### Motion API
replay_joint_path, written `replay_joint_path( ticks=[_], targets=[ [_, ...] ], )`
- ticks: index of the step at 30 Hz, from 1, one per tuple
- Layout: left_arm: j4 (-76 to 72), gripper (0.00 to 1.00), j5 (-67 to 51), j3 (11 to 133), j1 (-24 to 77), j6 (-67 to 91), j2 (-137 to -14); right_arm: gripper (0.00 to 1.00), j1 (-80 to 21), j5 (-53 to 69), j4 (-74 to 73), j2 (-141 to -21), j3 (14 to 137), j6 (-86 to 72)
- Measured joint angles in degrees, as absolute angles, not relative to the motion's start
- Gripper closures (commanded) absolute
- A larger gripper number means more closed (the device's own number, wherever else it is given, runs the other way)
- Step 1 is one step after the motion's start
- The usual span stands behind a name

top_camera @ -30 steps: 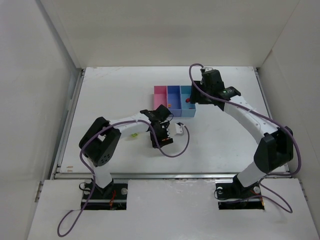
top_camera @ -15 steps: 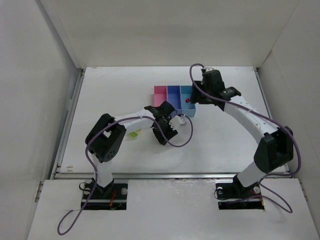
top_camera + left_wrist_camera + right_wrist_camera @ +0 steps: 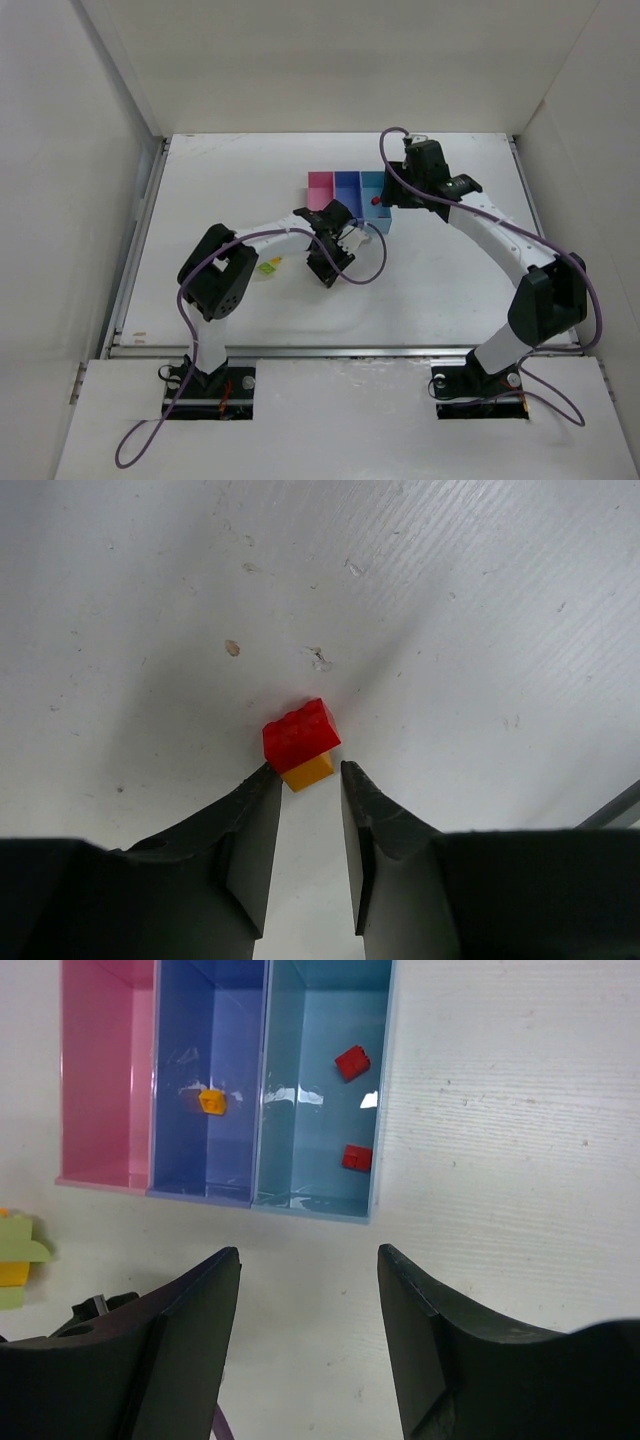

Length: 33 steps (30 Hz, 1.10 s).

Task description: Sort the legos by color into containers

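Note:
A red lego stacked on a yellow-orange lego (image 3: 300,742) lies on the white table right at the tips of my left gripper (image 3: 305,772) (image 3: 322,272). The jaws stand narrow: the left tip touches the stack and a sliver of gap shows at the right tip. The containers (image 3: 347,190) sit in a row: pink (image 3: 105,1070), purple-blue (image 3: 205,1030) holding an orange lego (image 3: 211,1101), and light blue (image 3: 320,1120) holding two red legos (image 3: 351,1062). My right gripper (image 3: 310,1255) (image 3: 392,200) hovers open over the table beside the light blue bin.
A cluster of lime green and yellow legos (image 3: 20,1260) (image 3: 268,266) lies on the table to the left of the bins, near the left arm's forearm. White walls enclose the table on three sides. The left arm's purple cable (image 3: 365,275) loops over the table.
My left gripper has shifted a little to the right over the table and its jaws have narrowed around the red-and-yellow stack. The right arm has not moved.

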<state>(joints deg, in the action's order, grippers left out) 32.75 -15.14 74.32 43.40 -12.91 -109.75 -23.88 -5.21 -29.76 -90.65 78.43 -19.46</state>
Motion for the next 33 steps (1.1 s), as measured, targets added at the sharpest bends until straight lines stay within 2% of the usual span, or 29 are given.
replay_joint_path(
  ticks=[2,3,4,6,9,11,12,14,18,25,28,29,33],
  targets=[
    [32.86,0.69,-15.2,74.41,43.4,-12.4,-109.78,0.37,-23.88,-5.21,-29.5,-90.65,78.02,-19.46],
    [32.91,0.58,-15.27,74.43,43.4,-12.23,-109.78,0.37,-23.88,-5.21,-29.54,-90.65,77.8,-19.46],
    [33.08,0.53,-16.03,74.52,43.38,-12.1,-109.8,0.37,-23.88,-5.21,-29.58,-90.65,77.69,-19.46],
    [33.43,0.49,-16.71,74.81,43.42,-11.75,-109.8,0.37,-23.88,-5.21,-29.54,-90.65,77.6,-19.46],
    [33.8,0.47,-17.23,75.05,43.53,-11.6,-109.86,0.37,-23.88,-5.23,-29.54,-90.65,77.6,-19.46],
    [34.0,0.53,-17.45,75.22,43.53,-11.46,-110.0,0.37,-23.88,-5.26,-29.52,-90.65,77.6,-19.46],
    [34.11,0.6,-17.3,75.44,43.46,-11.35,-110.17,0.37,-23.88,-5.28,-29.52,-90.65,77.6,-19.49],
    [33.98,0.65,-16.73,75.72,43.35,-11.27,-110.63,0.37,-23.88,-5.32,-29.54,-90.65,77.6,-19.44],
    [33.95,0.7,-16.08,76.05,43.03,-10.57,-110.96,0.37,-23.88,-5.61,-29.54,-90.65,77.6,-19.44],
    [33.69,0.7,-14.41,76.25,43.07,-9.23,-111.22,0.37,-23.88,-5.58,-29.54,-90.65,77.6,-19.44],
    [33.5,0.79,-13.87,76.31,43.05,-8.86,-111.31,0.37,-23.88,-5.61,-29.54,-90.65,77.6,-19.4],
    [33.41,0.85,-13.63,76.31,43.05,-8.73,-111.31,0.37,-23.88,-5.58,-29.54,-90.65,77.6,-19.31],
    [32.71,0.98,-13.04,76.34,43.05,-8.45,-111.31,0.37,-23.88,-5.58,-29.54,-90.65,77.6,-19.25]
  ],
)
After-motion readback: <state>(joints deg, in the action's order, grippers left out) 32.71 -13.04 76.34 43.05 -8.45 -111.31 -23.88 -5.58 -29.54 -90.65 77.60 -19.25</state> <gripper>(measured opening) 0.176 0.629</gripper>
